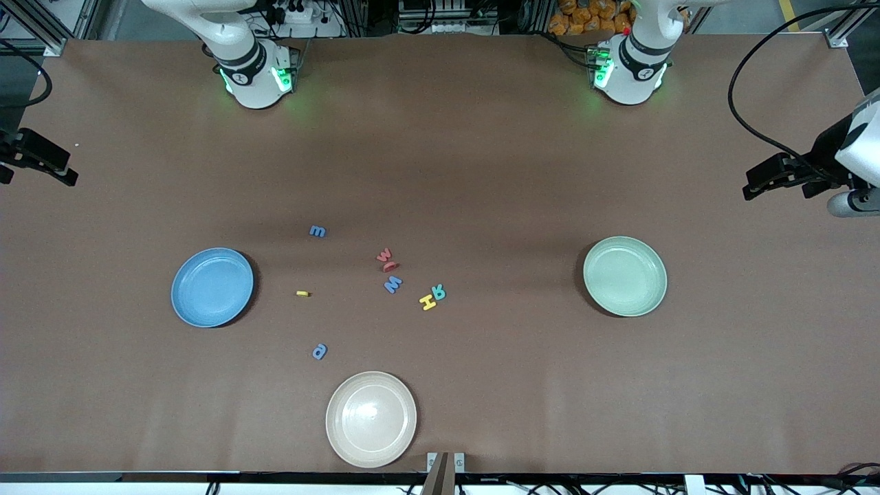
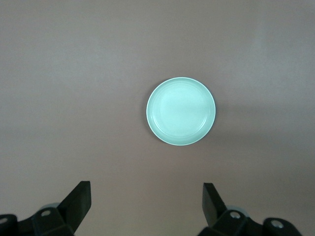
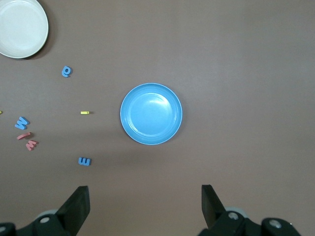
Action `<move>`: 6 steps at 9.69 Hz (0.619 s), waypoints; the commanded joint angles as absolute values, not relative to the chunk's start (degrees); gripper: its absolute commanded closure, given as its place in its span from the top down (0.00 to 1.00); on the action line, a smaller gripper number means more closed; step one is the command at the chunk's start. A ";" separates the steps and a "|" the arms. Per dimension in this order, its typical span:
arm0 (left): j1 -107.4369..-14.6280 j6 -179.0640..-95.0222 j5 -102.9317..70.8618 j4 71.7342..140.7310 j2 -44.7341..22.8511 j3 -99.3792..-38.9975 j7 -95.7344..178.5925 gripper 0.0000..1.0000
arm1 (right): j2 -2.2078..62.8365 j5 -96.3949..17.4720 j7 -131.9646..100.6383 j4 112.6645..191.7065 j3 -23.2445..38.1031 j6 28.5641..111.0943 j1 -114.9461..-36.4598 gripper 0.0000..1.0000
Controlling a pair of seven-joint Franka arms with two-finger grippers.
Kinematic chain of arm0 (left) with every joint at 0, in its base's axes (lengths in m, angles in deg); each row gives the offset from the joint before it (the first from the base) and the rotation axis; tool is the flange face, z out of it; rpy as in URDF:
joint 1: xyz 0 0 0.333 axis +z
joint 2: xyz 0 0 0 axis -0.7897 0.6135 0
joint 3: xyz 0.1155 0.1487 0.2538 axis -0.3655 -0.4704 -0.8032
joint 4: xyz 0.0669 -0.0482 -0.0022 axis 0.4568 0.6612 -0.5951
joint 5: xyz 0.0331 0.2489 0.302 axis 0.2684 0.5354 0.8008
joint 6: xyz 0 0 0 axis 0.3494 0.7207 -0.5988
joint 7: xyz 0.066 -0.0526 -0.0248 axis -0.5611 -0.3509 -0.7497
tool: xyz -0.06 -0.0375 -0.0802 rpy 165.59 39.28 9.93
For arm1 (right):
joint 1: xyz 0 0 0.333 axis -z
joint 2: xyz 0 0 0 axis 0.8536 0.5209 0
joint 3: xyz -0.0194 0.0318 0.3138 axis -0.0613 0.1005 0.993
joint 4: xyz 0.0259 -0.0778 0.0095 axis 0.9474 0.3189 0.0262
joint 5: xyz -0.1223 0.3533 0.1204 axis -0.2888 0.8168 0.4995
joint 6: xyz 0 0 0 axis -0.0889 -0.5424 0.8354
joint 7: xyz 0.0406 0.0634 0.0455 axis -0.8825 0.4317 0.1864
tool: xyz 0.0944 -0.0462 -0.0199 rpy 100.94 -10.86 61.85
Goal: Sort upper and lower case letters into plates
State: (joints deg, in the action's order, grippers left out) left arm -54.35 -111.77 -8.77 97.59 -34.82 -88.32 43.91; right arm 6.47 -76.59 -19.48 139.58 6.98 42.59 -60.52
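1. Left pincer (image 2: pixel 146 206): fingers spread wide, nothing held, hanging over bare worktop (image 1: pixel 481 172) with the pale green plate (image 2: pixel 180 111) ahead of it, well apart.
2. Right pincer (image 3: pixel 145 206): also wide open and empty, above the worktop, sky blue plate (image 3: pixel 151 113) ahead of it.
3. Both plates empty.
4. Letters (image 1: pixel 392 283) lie loose on the worktop between the two plates, far from either pincer; I count about eight, two red ones overlap so hard to say.
5. Cream plate (image 1: pixel 371 419) sits nearest the front camera.

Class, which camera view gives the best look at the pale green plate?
The left wrist view: the green plate sits whole, large and central there. The front view shows it whole but smaller. The right wrist view misses it.
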 commanded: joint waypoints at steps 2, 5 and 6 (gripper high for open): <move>-54.09 -111.46 -7.39 96.34 -34.19 -88.04 45.07 1.00 | 6.67 -75.60 -19.20 138.94 7.34 42.19 -59.57 1.00; -54.18 -111.46 -7.48 96.34 -34.19 -88.04 45.07 1.00 | 6.67 -75.60 -19.20 139.03 7.34 42.28 -59.57 1.00; -54.88 -111.38 -8.27 96.61 -34.10 -87.87 45.07 1.00 | 6.85 -75.60 -19.29 139.03 7.34 42.19 -59.66 1.00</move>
